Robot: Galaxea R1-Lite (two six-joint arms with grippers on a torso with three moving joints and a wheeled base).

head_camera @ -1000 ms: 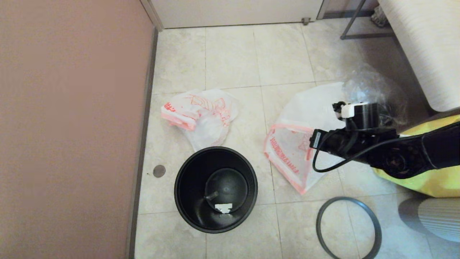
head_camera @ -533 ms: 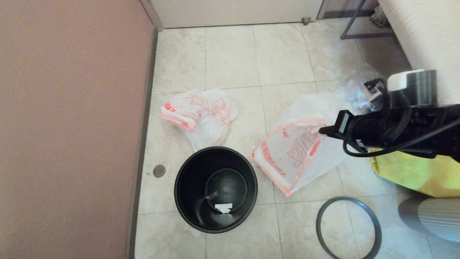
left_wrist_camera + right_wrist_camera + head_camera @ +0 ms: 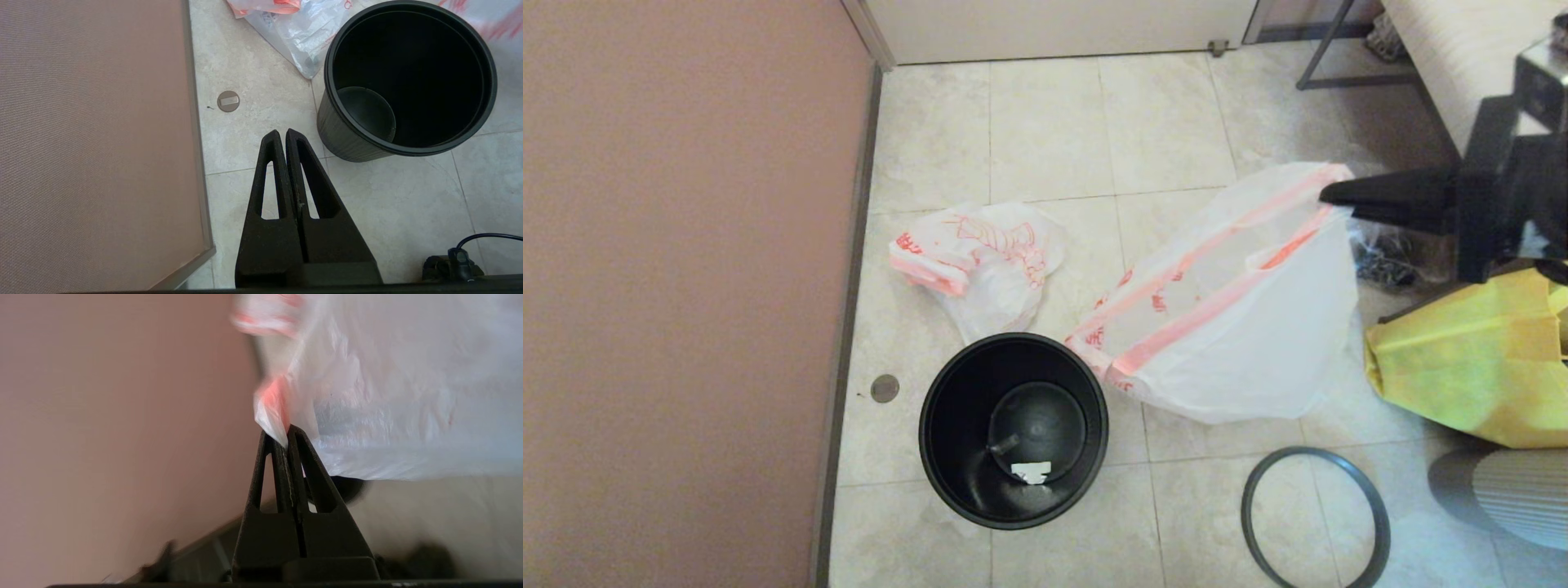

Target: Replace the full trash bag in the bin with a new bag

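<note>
The new bag (image 3: pixel 1241 327) hangs stretched from the right end effector (image 3: pixel 1327 194), clamped on its orange-pink hem, its low corner touching the empty bin (image 3: pixel 1013 430), beside the full trash bag (image 3: pixel 980 261); left end effector (image 3: pixel 282 134) pressed together near the bin.

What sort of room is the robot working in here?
Probably a home or a lodging room: pale floor tiles, a small black wastebasket with plastic bags beside it, and what looks like a bed edge.
</note>
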